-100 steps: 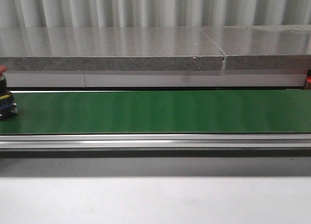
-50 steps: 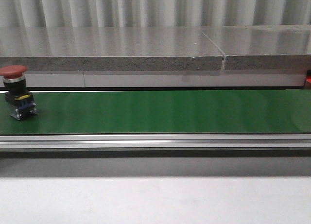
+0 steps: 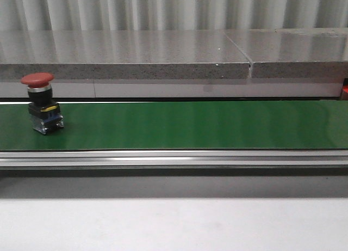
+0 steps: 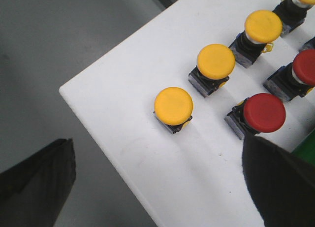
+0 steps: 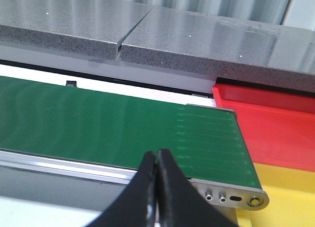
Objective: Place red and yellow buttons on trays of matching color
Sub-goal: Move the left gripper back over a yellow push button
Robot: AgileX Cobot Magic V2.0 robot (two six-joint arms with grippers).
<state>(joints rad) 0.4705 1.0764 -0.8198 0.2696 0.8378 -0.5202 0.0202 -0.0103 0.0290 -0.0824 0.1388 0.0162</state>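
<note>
A red button [image 3: 41,102] with a black and yellow base stands upright on the green conveyor belt [image 3: 190,124] near its left end. In the left wrist view my left gripper [image 4: 157,187] is open and empty over a white table [image 4: 147,153] bearing a row of yellow buttons [image 4: 173,106] and red buttons [image 4: 264,113]. My right gripper [image 5: 157,160] is shut with nothing in it, above the belt's near rail. A red tray [image 5: 266,123] and a yellow tray [image 5: 290,202] lie beyond the belt's right end.
A grey stone ledge [image 3: 125,57] runs behind the belt. A silver rail [image 3: 174,158] borders its front, with white table surface [image 3: 174,224] nearer me. The white table's corner [image 4: 66,89] drops to grey floor.
The red button has travelled rightward along the belt from the left edge of the front view into full sight.
</note>
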